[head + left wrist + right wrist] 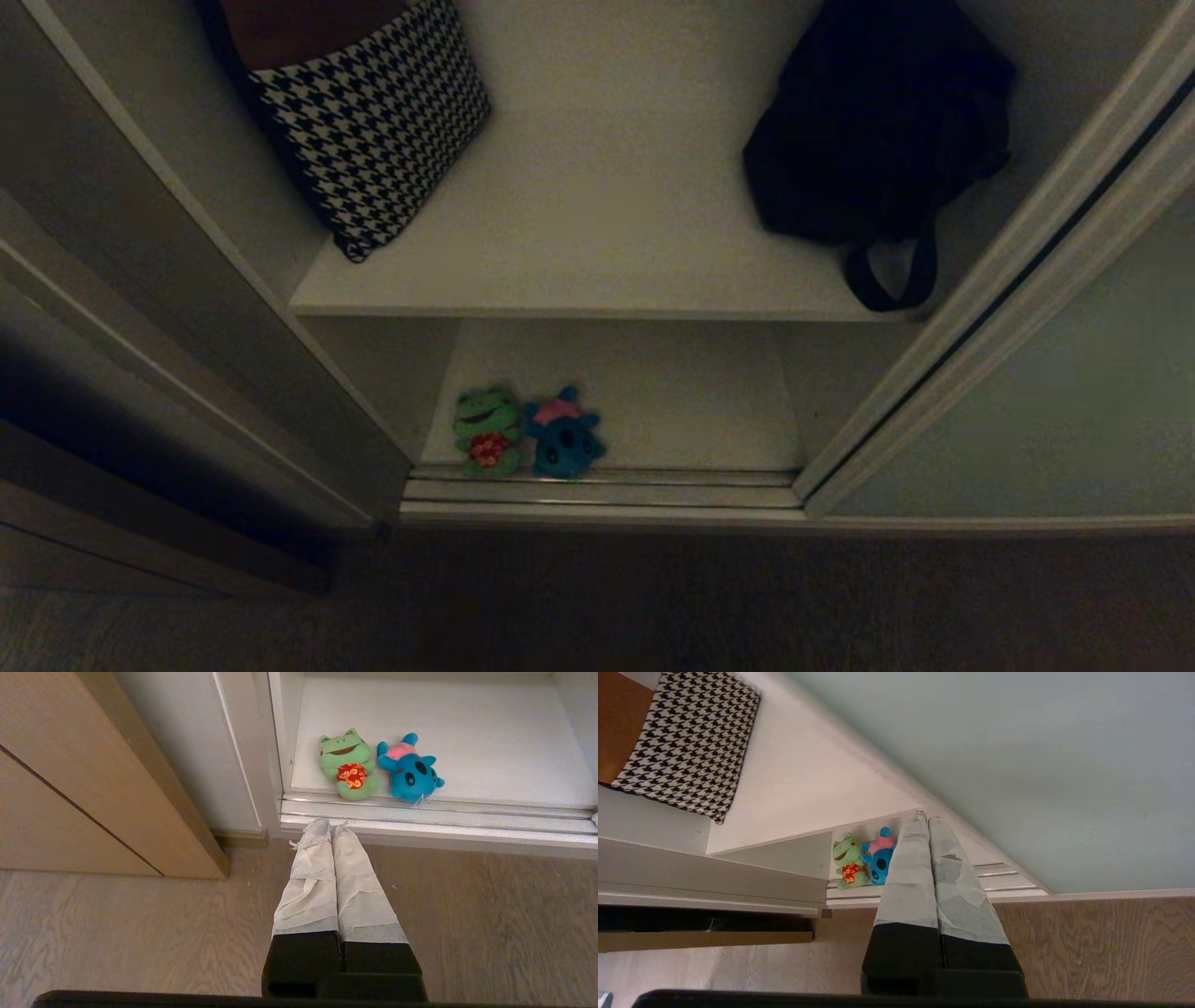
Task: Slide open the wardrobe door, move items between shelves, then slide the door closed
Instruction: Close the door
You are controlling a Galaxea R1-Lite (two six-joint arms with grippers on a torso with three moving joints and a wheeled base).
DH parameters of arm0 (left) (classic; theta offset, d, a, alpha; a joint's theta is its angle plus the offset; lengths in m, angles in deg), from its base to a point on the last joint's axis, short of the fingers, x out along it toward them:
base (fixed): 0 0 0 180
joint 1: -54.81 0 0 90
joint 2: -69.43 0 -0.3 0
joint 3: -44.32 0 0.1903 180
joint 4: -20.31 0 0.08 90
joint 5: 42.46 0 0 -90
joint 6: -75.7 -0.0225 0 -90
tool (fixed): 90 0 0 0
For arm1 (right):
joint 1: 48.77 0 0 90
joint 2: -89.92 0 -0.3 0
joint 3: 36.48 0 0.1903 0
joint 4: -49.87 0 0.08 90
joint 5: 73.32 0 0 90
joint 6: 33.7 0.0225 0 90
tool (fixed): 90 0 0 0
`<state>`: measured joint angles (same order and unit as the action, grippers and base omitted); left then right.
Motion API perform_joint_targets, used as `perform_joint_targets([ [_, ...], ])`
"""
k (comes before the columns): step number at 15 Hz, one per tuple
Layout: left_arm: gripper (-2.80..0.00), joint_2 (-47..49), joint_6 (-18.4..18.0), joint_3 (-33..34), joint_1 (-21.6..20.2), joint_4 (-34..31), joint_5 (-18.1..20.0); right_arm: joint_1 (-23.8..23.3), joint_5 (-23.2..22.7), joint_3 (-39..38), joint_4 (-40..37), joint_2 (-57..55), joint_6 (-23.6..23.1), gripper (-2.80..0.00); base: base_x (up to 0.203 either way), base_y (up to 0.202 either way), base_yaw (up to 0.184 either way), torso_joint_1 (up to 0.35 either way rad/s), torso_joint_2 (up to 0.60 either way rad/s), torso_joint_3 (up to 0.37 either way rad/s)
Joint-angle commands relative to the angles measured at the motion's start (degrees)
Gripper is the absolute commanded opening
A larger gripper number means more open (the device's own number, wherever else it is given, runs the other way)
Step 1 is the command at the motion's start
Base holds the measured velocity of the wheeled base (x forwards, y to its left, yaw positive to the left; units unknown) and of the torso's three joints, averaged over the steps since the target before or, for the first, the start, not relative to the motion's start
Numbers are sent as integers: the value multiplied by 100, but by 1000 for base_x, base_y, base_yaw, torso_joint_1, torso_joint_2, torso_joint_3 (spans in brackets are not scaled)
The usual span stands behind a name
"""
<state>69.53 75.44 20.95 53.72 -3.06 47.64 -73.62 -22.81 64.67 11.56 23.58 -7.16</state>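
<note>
From the head view we see the sliding wardrobe door (1055,392) pushed aside to the right, the green frog (486,432) and blue plush (563,436) touching on the bottom shelf (672,401), neither arm visible.

At our left wrist, the left gripper (332,823) has its jaws pressed together, empty; both toys lie just beyond its tips.

At our right wrist, the right gripper (923,815) is likewise closed and empty, the toys just beside its fingers, the door panel on their other side.
</note>
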Motion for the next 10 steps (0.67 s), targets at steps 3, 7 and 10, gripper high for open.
perform_joint_targets([
  [3, -280, 8, 0, 0, -4, 0, -1, 345, 49, 14, 176, -221, 26, -280, 0, 0, 0, 0, 0, 0],
  [7, -280, 8, 0, 0, 4, 0, -1, 385, 123, 24, 294, -391, 9, -280, 0, 0, 0, 0, 0, 0],
  [10, -280, 8, 0, 0, -5, 0, -1, 397, 127, 18, 361, -441, 1, -280, 0, 0, 0, 0, 0, 0],
])
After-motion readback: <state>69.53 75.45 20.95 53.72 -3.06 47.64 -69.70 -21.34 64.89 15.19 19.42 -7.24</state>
